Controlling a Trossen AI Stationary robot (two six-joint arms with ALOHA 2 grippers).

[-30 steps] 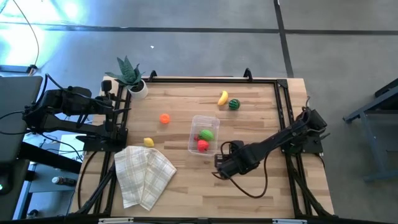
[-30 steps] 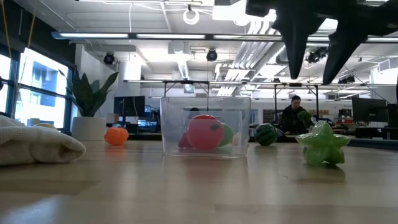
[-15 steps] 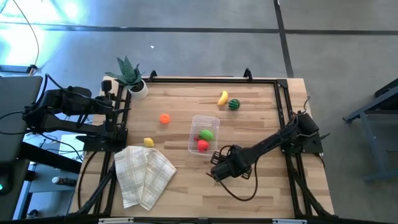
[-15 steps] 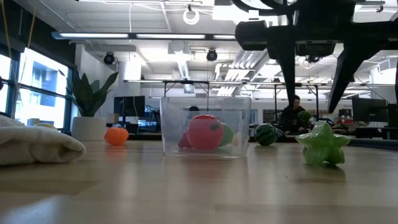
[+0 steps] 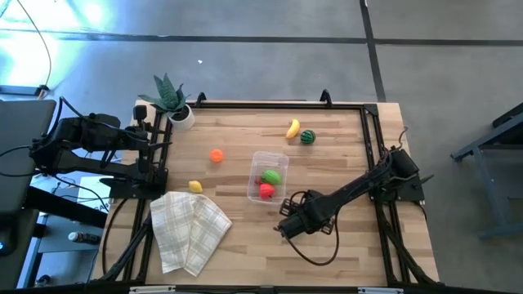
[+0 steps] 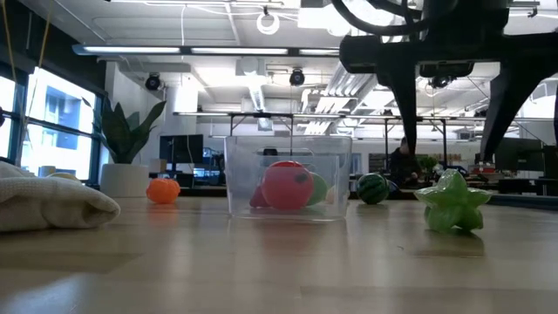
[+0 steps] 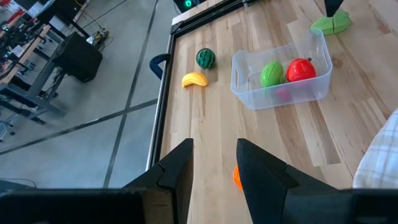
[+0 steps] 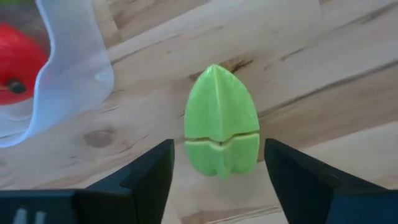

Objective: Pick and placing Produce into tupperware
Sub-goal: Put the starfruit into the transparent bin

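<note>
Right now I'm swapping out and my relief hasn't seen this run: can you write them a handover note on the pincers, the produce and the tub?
Right pincer: open, hovering just above the light green star fruit on the table by the tub's corner, not gripping.
Left pincer: parked off the table's left edge, holding nothing.
Done: red fruit and green fruit in the clear tub.
Left: star fruit, banana, watermelon, orange, lemon.

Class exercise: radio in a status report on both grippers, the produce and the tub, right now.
Right gripper open, hovering just above light green star fruit on the table beside tupperware. Left gripper parked off the table's left edge. Nothing blocking.
</note>
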